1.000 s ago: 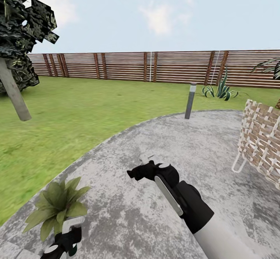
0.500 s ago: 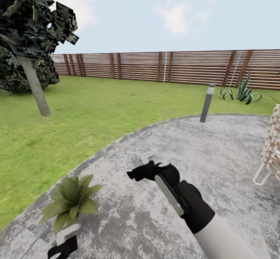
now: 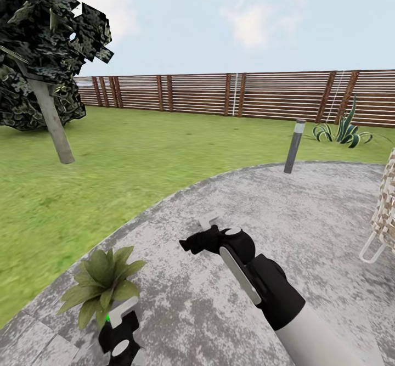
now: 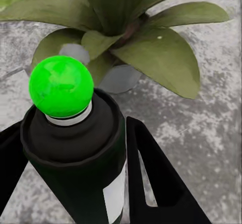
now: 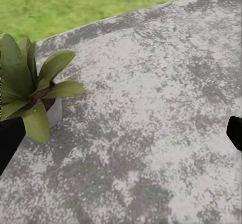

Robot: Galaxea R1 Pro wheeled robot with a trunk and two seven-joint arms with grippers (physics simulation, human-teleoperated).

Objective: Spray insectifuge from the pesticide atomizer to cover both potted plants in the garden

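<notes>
Fingers of the left gripper [image 4: 75, 183] clamp the pesticide atomizer [image 4: 75, 158], its tip glowing green, just beside the grey-potted plant [image 3: 104, 292] on the stone paving [image 3: 285, 218]. Right gripper [image 3: 204, 233] hangs spread, holding nothing, above the paving.

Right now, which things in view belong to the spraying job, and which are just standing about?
For the job:
- pesticide atomizer, held between the left gripper fingers, green tip
- potted plant in a grey pot on the paving

Just standing about:
- striped plant by the fence
- bollard lamp
- tree
- woven chair
- right gripper, empty
</notes>
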